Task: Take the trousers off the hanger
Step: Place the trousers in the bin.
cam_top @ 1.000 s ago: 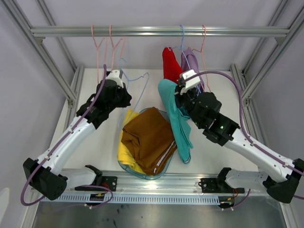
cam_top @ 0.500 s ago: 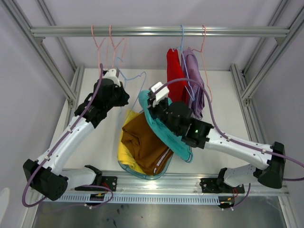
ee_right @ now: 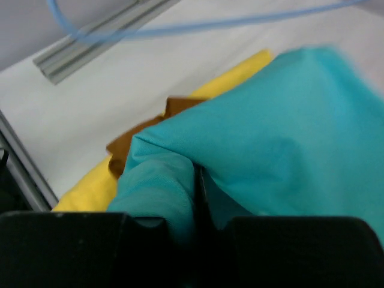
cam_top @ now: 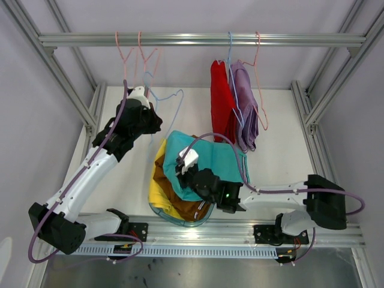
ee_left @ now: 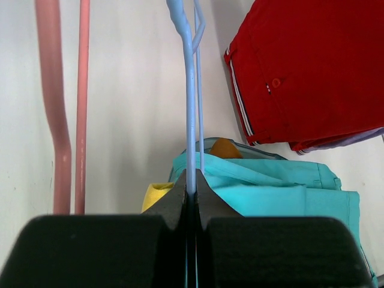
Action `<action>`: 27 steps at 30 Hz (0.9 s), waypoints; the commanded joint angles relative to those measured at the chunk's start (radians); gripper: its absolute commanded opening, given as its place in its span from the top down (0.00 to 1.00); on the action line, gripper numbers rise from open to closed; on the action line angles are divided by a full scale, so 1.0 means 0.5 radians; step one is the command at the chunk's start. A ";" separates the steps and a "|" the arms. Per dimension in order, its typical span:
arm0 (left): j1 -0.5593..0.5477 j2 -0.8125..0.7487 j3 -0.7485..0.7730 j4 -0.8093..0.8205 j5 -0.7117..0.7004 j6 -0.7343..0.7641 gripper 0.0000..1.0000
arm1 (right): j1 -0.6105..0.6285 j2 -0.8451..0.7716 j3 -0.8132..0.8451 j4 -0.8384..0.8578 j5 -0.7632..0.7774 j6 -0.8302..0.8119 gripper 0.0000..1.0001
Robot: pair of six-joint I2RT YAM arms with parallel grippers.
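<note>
From above, we are seeing the left gripper point(cam_top: 153, 119) raised beside the blue hanger point(cam_top: 180, 93), which is hanging bare below the rail point(cam_top: 204, 39) near two empty pink hangers point(cam_top: 138, 57). We cannot tell how its fingers are standing from here. The right arm is reaching low across the table, and the right gripper point(cam_top: 181, 174) is sitting on the teal trousers point(cam_top: 216, 157). These are lying off any hanger, spread over the brown trousers point(cam_top: 191, 210) and the yellow trousers point(cam_top: 157, 193) in a clear tray point(cam_top: 180, 221). The red trousers point(cam_top: 221, 96) and the lilac trousers point(cam_top: 247, 102) are hanging side by side on hangers at the right of the rail.

Through the left wrist camera, we are looking along fingers pressed together on the thin wire of the blue hanger point(ee_left: 189, 90), which is rising straight up from them. A pink hanger point(ee_left: 57, 108) is standing to the left. The red trousers point(ee_left: 300, 66) are hanging at upper right, showing a button and a white stripe, and the teal trousers point(ee_left: 270, 192) are lying below them with yellow and brown cloth peeking out at their edge.

Through the right wrist camera, we are seeing the fingers starting to open around a bunched fold of the teal trousers point(ee_right: 270, 138). Yellow cloth point(ee_right: 96, 189) and a patch of brown point(ee_right: 135, 141) are showing beneath at the left, and a blurred blue wire is crossing the top.
</note>
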 commanded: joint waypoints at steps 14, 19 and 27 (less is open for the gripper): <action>0.017 -0.060 0.044 0.113 0.121 -0.043 0.99 | 0.509 0.399 0.196 -0.119 0.376 0.227 0.22; 0.017 -0.063 0.044 0.116 0.128 -0.043 0.99 | 0.567 0.184 0.211 -0.272 0.453 0.187 0.21; 0.017 -0.072 0.044 0.116 0.134 -0.040 1.00 | 0.592 -0.184 0.193 -0.417 0.609 0.018 0.16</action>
